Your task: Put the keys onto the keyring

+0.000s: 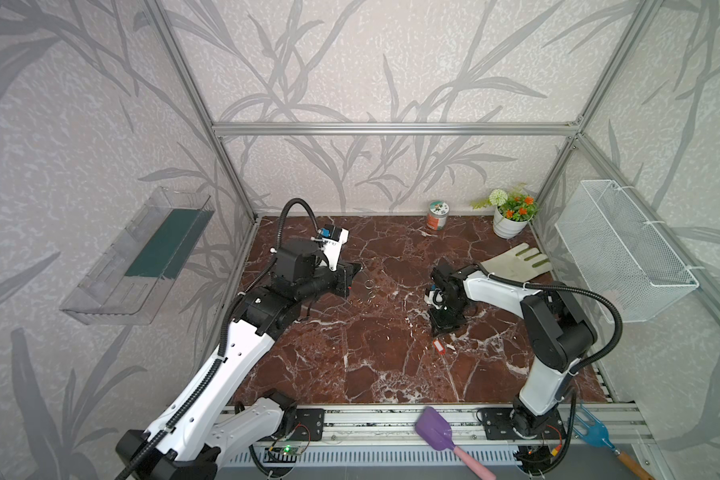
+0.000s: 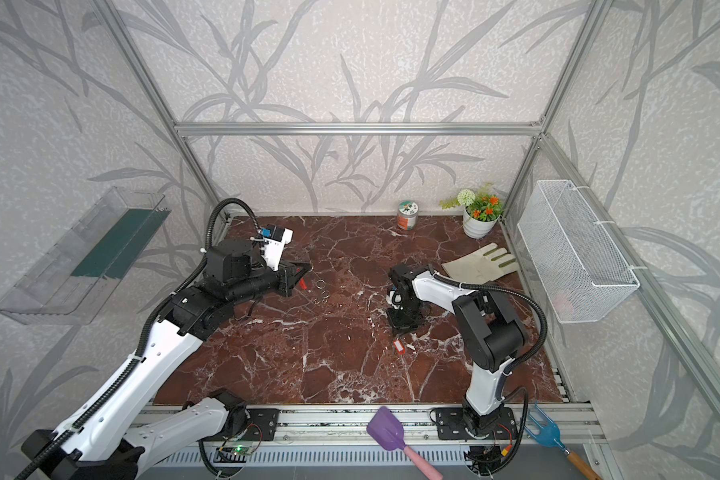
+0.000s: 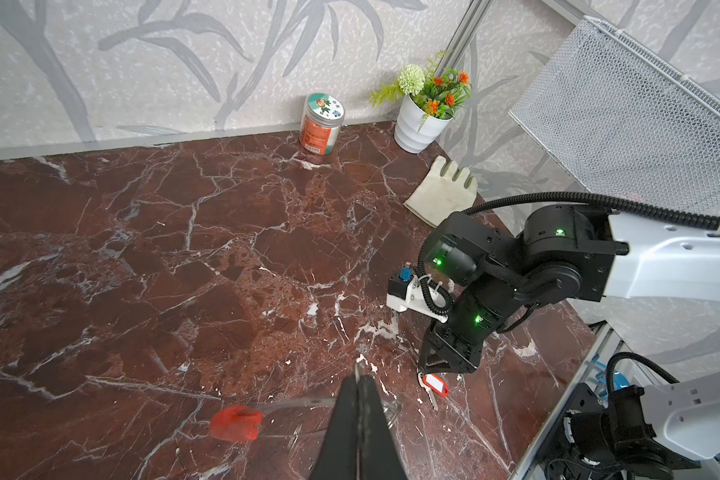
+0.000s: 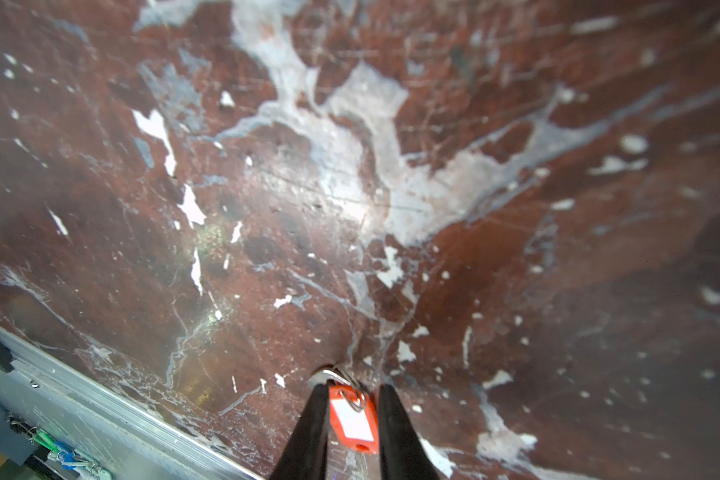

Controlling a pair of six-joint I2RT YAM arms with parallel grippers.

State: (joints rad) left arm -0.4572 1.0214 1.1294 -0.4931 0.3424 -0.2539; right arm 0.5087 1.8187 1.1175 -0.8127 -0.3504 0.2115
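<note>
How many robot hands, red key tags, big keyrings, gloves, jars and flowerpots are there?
Robot hands: 2 (left hand, right hand)
Red key tag: 1
Keyring: 1
Glove: 1
Jar: 1
Flowerpot: 1
Total: 7

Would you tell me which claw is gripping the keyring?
The left claw, shut on the keyring; the right claw only straddles the red key tag.

Your left arm (image 1: 233,353) stretches from the front edge of the table (image 1: 371,374) over its left side, wrist level, with the left gripper (image 3: 357,376) pinched tight on the keyring (image 3: 235,424) above the tabletop. Your right arm (image 1: 495,286) folds over the table's right side, wrist turned down. The right gripper (image 4: 352,384) is slightly parted, its tips at the table's surface.
</note>
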